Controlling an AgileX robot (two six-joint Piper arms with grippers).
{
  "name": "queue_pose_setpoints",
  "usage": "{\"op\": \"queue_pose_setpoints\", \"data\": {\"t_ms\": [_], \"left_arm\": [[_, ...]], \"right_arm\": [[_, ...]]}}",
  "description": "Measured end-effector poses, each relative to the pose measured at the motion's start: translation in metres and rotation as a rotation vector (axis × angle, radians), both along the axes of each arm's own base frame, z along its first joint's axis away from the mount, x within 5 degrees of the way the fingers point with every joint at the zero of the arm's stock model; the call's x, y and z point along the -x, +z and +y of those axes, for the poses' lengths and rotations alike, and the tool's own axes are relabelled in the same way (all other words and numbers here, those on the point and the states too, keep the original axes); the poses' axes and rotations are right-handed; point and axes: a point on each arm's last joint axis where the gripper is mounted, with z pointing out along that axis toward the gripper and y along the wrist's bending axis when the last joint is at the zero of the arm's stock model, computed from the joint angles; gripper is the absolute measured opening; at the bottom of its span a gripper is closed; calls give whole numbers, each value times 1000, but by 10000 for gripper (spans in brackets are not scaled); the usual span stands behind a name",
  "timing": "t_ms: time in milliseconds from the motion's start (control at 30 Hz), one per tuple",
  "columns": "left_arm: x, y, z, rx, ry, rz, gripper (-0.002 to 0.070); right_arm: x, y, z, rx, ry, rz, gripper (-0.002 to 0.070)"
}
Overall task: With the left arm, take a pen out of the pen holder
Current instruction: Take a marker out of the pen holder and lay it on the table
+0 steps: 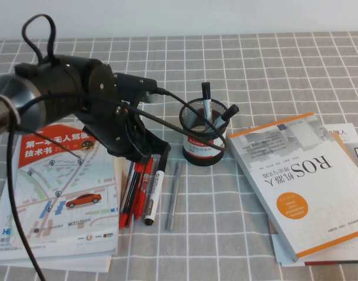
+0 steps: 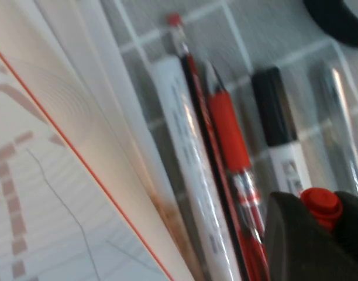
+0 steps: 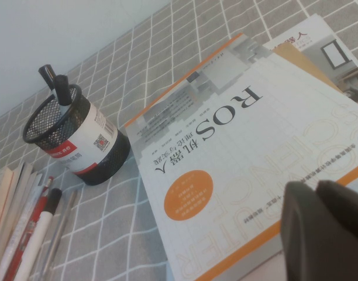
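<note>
Left end effector [image 1: 145, 157] is lowered over the pen row [image 1: 151, 196] on the bench [image 1: 272, 64], pinching a red pen [image 2: 321, 202] near the holder [image 1: 193, 120]. Right end effector [image 3: 325, 234] sits above the ROS book [image 3: 237, 146]; its state cannot be told.

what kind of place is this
Probably a desk or study table: a mesh pen holder, loose pens and a ROS textbook on a checked cloth. The left gripper hangs low over the pens; the right gripper over the textbook.
</note>
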Motion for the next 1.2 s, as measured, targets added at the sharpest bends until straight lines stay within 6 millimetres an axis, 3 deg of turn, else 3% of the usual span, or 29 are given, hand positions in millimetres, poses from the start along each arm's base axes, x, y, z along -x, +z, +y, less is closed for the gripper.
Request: {"op": "queue_pose_setpoints", "data": {"t_ms": [300,533,767,867,1000,1100,1200], "left_arm": [[-13,-14,-5,19,34,-58,88],[-22,-17,-8,61,72,-118,262],[-19,-12,-3,17,55,-117,296],[-14,12,6,-14,44,-151,230],[4,66,20,17,29,-281,60],[32,105,31,86,-10,-372,15],[76,129,47,145,-52,-452,4]], "right_arm": [[0,0,0,0,0,0,-13],[0,0,0,0,0,0,-13],[0,0,0,0,0,0,-13],[0,0,0,0,0,0,-13],[0,0,0,0,0,0,-13],[0,0,0,0,0,0,-13],[0,0,0,0,0,0,-13]]}}
